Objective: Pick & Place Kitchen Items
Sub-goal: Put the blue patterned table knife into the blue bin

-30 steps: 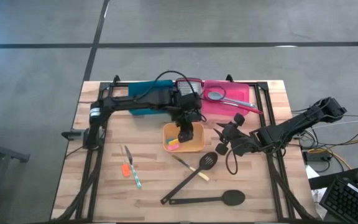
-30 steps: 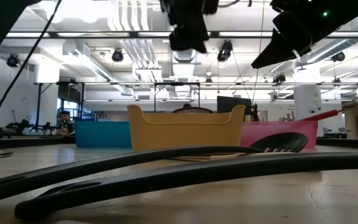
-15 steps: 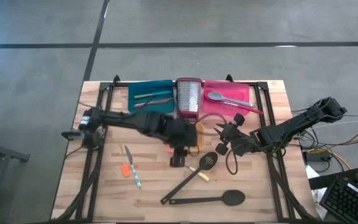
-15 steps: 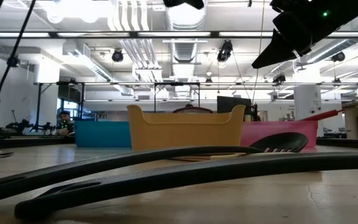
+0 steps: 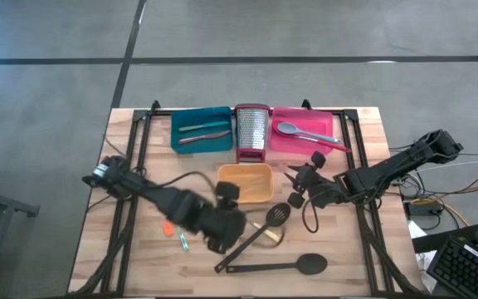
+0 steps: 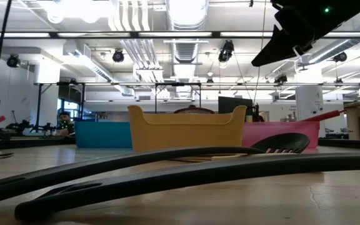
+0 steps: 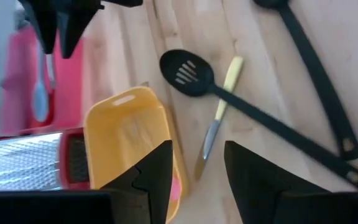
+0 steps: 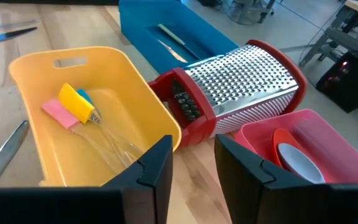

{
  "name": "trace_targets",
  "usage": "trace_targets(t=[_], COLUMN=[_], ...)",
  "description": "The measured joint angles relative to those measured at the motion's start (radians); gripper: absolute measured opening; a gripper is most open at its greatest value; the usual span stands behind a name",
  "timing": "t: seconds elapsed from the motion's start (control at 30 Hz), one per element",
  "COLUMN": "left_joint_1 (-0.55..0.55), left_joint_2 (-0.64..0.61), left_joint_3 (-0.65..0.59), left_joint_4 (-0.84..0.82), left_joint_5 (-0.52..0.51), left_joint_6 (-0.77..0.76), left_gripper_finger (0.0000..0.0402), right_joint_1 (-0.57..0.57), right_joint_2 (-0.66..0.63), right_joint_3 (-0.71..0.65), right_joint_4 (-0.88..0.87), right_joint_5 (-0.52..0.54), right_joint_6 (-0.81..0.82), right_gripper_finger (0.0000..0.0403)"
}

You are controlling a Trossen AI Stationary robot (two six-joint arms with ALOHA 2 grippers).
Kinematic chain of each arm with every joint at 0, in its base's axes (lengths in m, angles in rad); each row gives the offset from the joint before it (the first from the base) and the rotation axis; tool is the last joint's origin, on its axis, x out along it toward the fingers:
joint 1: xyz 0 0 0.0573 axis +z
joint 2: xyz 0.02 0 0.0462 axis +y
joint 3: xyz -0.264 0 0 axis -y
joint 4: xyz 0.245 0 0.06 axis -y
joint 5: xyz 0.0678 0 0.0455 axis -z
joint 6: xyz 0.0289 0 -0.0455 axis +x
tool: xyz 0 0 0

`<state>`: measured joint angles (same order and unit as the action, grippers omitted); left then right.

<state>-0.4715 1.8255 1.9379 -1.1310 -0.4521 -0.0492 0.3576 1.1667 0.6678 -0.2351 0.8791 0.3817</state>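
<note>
My left gripper [image 5: 225, 208] is open and empty, above the table just near-left of the orange tray [image 5: 246, 183]; in its wrist view its fingertips [image 7: 154, 174] stand over the blade of a yellow-handled knife [image 7: 219, 109]. A black slotted spatula [image 5: 260, 232] and a long black spoon [image 5: 280, 266] lie on the table. The orange tray holds small pink, yellow and blue pieces [image 8: 73, 106]. My right gripper [image 5: 301, 187] is open and empty, hovering right of the orange tray.
A teal tray [image 5: 199, 129] with thin tools, a steel grater with a red base [image 5: 252, 133] and a pink tray [image 5: 309, 129] with a grey spoon [image 5: 293, 129] stand at the far edge. Orange- and teal-handled tools [image 5: 173, 228] lie near left.
My left gripper has left the orange tray, gone up out of the low view and swung toward the table's near edge and a little left, over the knife and spatula. My right arm has kept still.
</note>
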Motion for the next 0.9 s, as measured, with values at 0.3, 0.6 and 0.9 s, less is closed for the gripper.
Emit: trace_targets(t=[0.3,0.6,0.9], left_joint_1=[-0.110,-0.141,-0.140], left_joint_2=[-0.234,-0.531,-0.680], left_joint_3=[-0.360,-0.731,-1.034], left_joint_4=[0.128,0.132,0.212], left_joint_5=[-0.074,0.059,0.253], left_joint_6=[-0.114,-0.355,-0.370], left_gripper_finger=[0.0142,0.0144,0.0143], right_joint_1=[0.000,0.000,0.000], right_joint_2=[0.000,0.000,0.000], right_joint_3=[0.001,0.001,0.000], right_joint_4=[0.007,0.009,0.009], right_joint_5=[-0.024,-0.024,-0.024], right_joint_6=[0.004,0.008,0.011], right_gripper_finger=[0.0149,0.0174,0.0189])
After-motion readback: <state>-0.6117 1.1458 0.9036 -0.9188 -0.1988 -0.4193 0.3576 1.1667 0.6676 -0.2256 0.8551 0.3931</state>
